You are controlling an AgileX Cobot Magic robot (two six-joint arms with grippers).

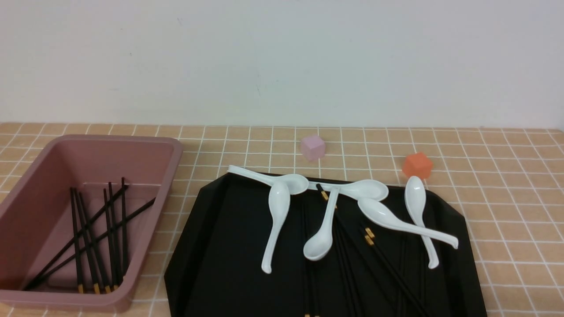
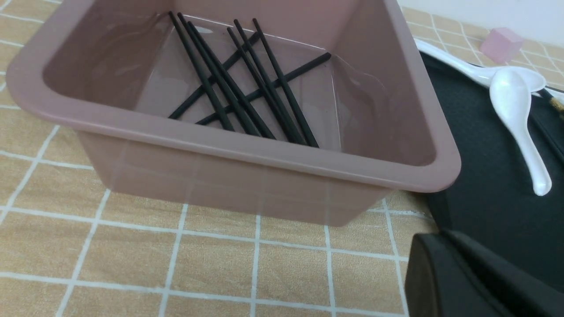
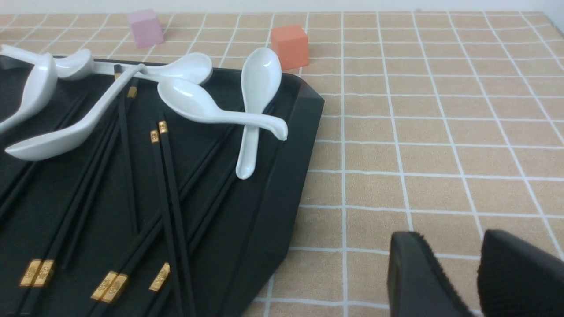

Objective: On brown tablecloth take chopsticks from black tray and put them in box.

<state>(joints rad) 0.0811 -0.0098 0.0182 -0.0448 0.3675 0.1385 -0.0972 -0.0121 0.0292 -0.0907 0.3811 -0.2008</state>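
The black tray (image 1: 229,246) lies in the middle of the brown tablecloth (image 1: 506,198). Several black chopsticks (image 1: 369,235) with gold bands lie on it, partly under white spoons (image 1: 277,220); they also show in the right wrist view (image 3: 163,127). The pink box (image 1: 176,145) stands left of the tray and holds several crossed chopsticks (image 1: 94,233), also seen in the left wrist view (image 2: 246,92). My left gripper (image 2: 445,240) is shut and empty, near the box's (image 2: 264,154) near corner. My right gripper (image 3: 454,242) is slightly open and empty over bare cloth right of the tray (image 3: 273,198). Neither gripper shows in the front view.
A pink cube (image 1: 313,147) and an orange cube (image 1: 417,165) sit on the cloth just behind the tray. One spoon's handle (image 1: 240,171) overhangs the tray's back left rim. A white wall closes the back.
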